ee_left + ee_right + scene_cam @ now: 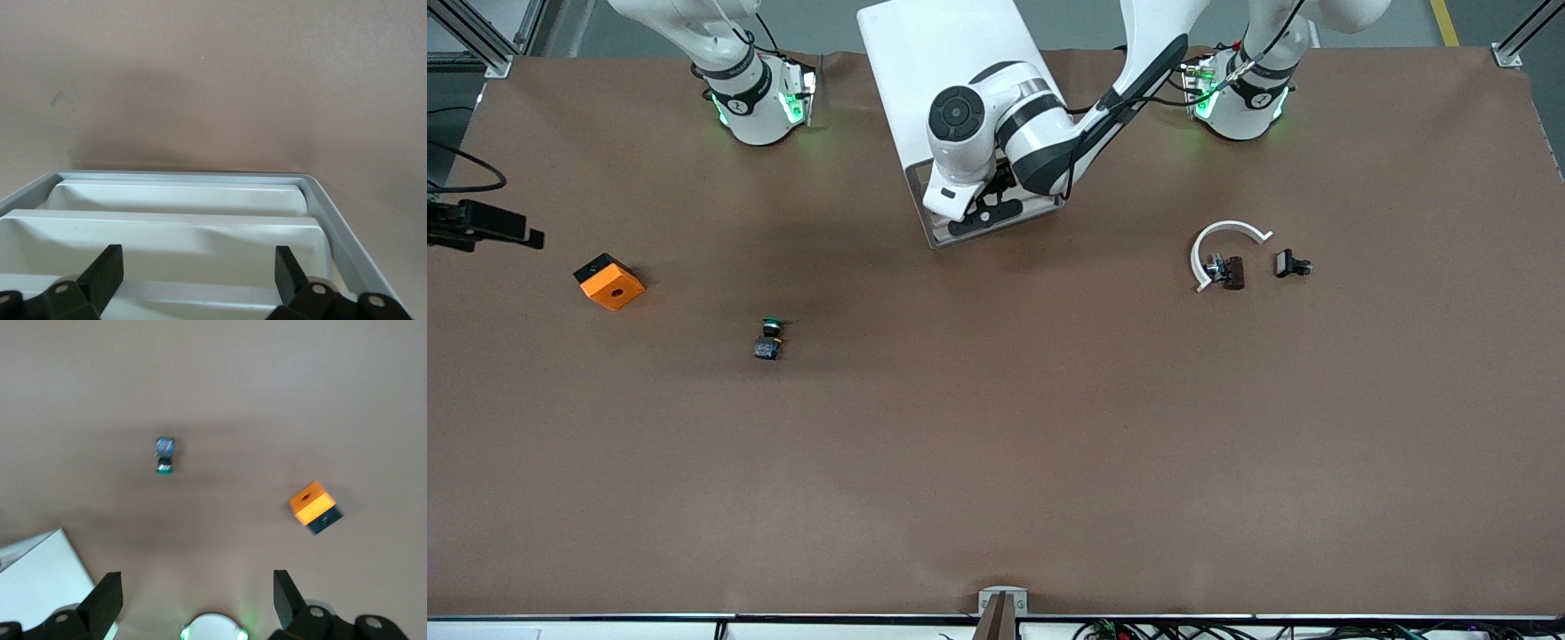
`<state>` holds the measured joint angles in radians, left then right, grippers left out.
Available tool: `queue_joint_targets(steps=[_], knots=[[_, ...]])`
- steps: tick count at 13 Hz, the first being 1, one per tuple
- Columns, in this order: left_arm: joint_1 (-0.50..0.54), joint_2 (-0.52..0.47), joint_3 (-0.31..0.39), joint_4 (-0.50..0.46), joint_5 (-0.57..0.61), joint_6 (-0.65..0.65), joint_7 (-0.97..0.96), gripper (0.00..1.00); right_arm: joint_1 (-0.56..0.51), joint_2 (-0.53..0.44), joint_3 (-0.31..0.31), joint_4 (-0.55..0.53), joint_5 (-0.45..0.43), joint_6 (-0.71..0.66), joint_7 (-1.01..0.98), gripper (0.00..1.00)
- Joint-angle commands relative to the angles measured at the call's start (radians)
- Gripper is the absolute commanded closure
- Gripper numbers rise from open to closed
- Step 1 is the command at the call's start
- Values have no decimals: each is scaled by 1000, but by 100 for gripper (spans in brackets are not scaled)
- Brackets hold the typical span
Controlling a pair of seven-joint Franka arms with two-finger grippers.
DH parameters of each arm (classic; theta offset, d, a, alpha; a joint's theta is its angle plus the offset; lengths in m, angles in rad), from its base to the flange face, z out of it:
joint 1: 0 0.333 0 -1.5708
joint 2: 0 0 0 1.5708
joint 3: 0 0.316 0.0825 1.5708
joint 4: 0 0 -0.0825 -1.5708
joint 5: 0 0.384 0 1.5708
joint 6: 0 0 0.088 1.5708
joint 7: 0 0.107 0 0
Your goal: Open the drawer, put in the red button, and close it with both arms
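Moving high above the table, the right gripper [197,580] holds its fingers spread wide and empty, over the orange cube [609,282] and the green-capped button [769,338] on the table [996,462]. At the white cabinet [951,80], the left gripper [983,212] hangs over the cabinet's front edge with its fingers [107,267] wide apart, gripping nothing. The drawer [160,243] shows between them; contact cannot be told. A white arc [1221,242] lies toward the left arm's end.
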<state>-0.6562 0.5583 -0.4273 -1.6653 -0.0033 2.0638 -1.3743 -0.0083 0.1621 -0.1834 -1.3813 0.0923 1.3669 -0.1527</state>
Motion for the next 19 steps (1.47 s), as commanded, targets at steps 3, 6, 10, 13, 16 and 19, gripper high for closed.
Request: queue_joint_targets(steps=[3, 6, 10, 13, 16, 19], knots=[[-7, 12, -10, 16, -27, -5, -11, 0, -64, 66, 7, 112, -71, 73, -143, 0], [7, 11, -2, 38, -21, -5, 0, 0, -68, 71, 7, 119, -80, 68, -151, 0], [56, 8, 2, 39, 54, -5, 12, 0, -67, 7, 5, -16, -92, 54, -198, 0], [107, 6, 1, 38, 74, -5, 26, 0, -50, -122, 12, -162, -112, 81, -203, 0], [176, 5, 1, 39, 74, -4, 110, 0, 14, -151, 13, -177, -123, 58, -200, 0], [248, -15, 1, 21, 74, -7, 210, 0, 56, -161, 13, -186, -144, 58, -196, 0]])
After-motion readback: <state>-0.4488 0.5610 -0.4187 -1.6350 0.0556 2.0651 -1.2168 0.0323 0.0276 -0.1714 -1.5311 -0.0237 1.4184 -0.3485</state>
